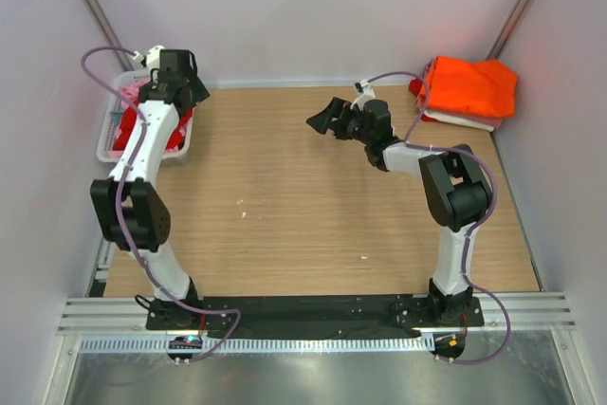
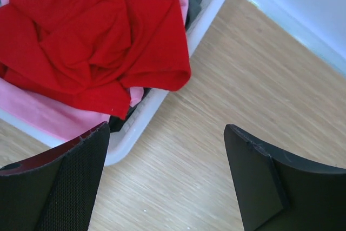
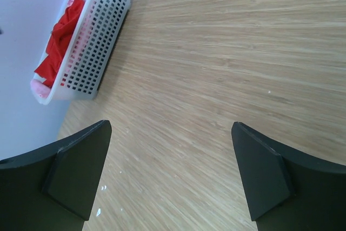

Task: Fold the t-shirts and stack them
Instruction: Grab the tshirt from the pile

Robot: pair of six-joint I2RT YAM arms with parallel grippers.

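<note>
Left gripper (image 2: 166,150), spread and empty, hangs by the basket (image 2: 159,109) holding the crumpled red tee (image 2: 92,36), right gripper (image 3: 170,128) spread over the table (image 3: 216,52); the next pick likely needs reaching in and pinching red cloth.

White arms (image 1: 144,139), black joints (image 1: 133,217), lilac cables (image 1: 83,65)

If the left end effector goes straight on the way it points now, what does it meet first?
The left end effector probably meets the white basket's rim, where the red t-shirt hangs over; depth is unclear, so maybe the table.
</note>
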